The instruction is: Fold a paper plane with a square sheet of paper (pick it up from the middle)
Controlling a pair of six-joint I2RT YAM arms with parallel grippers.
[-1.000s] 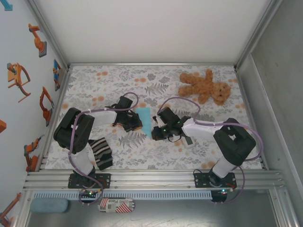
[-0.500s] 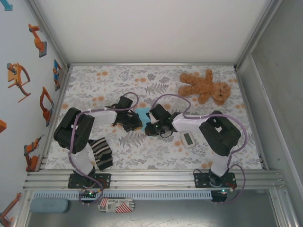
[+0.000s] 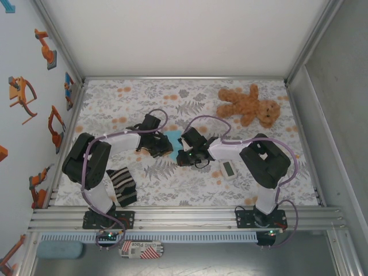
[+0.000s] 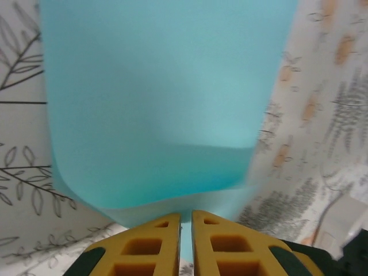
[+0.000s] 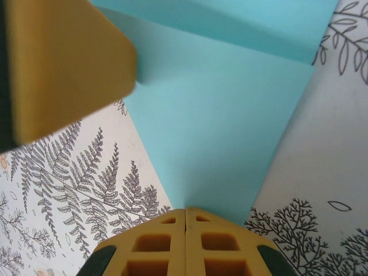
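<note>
The thin square light-blue paper sheet (image 3: 174,140) lies in the middle of the leaf-patterned table (image 3: 190,184), right between the two sets of jaws. The left arm (image 3: 118,138) reaches in from one side and the right arm (image 3: 230,150) from the other. The left jaws and the right jaws face each other with just the sheet between them.

The left jaws are almost together. There is only a thin slit, and the edge of the sheet (image 4: 161,103) goes down into it, but they do not pinch the paper. The sheet runs straight ahead of these jaws and curls up a little, with a folded layer on top.

The right jaws are pressed tight together. The sheet (image 5: 218,126) gets narrow and runs right into their tips, so they look clamped on an edge or corner of it. Ahead of these jaws the paper spreads out wide, with a fold line across its far part.

Neither arm is nearer, because both touch the sheet. Its long side seems to run across the line from one set of jaws to the other, but the jaws hide a lot of it, so that is hard to tell.

It is not a pointed plane yet. The next fold probably needs one set of jaws to hold while the other lets go. If both pull, the thin paper could tear.
</note>
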